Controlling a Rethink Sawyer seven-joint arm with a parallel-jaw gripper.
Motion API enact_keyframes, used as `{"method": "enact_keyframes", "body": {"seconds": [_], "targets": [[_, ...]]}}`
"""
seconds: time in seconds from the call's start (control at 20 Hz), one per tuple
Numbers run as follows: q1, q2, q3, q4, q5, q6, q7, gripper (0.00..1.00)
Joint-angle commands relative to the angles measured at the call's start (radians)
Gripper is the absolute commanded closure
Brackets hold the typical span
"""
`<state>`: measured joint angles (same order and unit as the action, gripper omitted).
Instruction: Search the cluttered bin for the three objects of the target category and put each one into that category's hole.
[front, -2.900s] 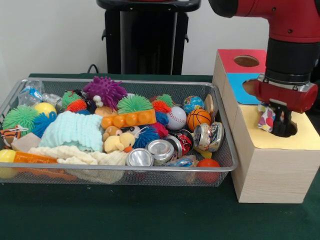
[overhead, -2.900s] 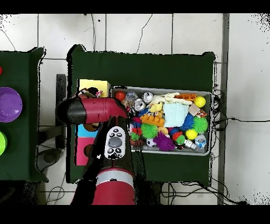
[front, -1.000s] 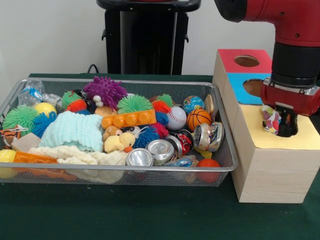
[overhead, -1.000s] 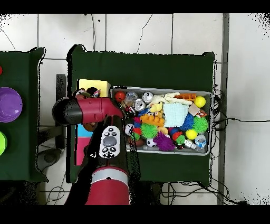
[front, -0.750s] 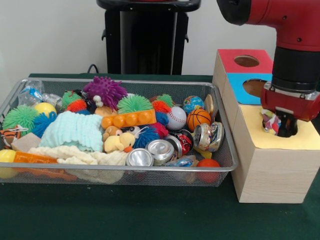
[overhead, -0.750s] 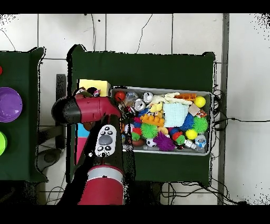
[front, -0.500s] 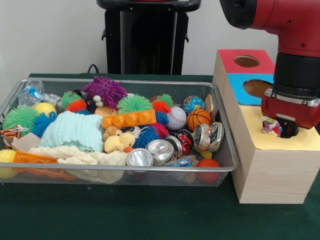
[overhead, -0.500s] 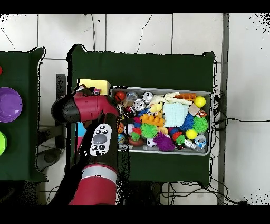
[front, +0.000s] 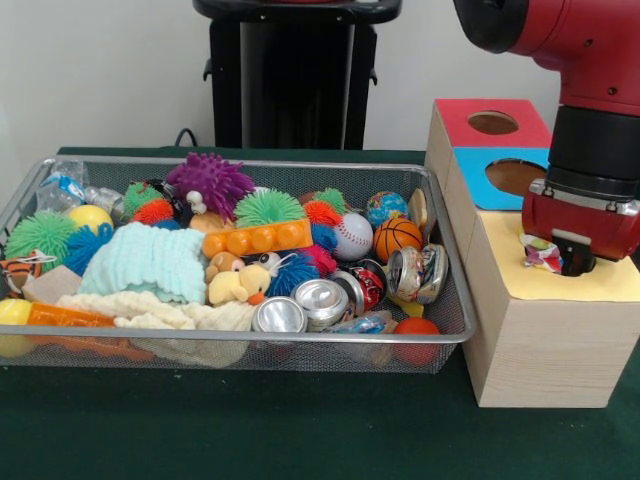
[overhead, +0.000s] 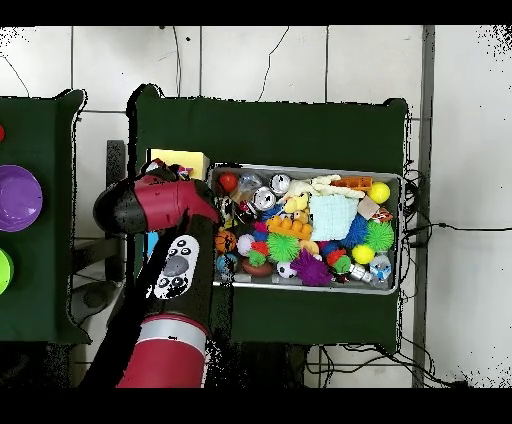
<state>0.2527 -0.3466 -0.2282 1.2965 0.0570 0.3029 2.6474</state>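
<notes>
The gripper (front: 572, 262) hangs low over the yellow top (front: 560, 278) of the wooden box (front: 545, 340), with its dark tip just above or at the surface. Its red housing hides the fingers, so whether they are apart or together cannot be told. Touching its left side in the front view, a wrinkly bundle (front: 541, 251) with white, red, yellow and blue patches rests at the edge of the spot where the gripper comes down. Whether the gripper has hold of it is not clear. The hole in the yellow top is partly covered by the gripper and bundle but still shows in part.

Behind the yellow section, the same box has a blue top with a round opening (front: 514, 177), and behind that a red top with another opening (front: 493, 122).

The wire bin (front: 60, 168) sits just beside the box on the green table (front: 300, 430). It is piled with toys: a purple spiky ball (front: 210, 182), a green spiky ball (front: 268, 208), a baseball (front: 352, 236), a small basketball (front: 397, 238), a pale knitted cloth (front: 146, 262), a plush duck (front: 238, 285), and several silver cans (front: 322, 300) near the front rim.

In the overhead view the red arm (overhead: 165, 205) covers the box, leaving only a corner of the yellow top showing, and the bin (overhead: 398, 230) lies beside it.
</notes>
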Motion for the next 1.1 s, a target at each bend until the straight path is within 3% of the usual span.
{"method": "enact_keyframes", "body": {"seconds": [0.05,0.55,1.1], "targets": [[-0.034,0.246,0.072,-0.017,-0.03,-0.214,0.083,1.0],[-0.001,0.253,0.024,-0.023,-0.022,-0.239,0.109,1.0],[-0.012,0.21,0.046,0.009,-0.011,-0.176,0.1,1.0]]}}
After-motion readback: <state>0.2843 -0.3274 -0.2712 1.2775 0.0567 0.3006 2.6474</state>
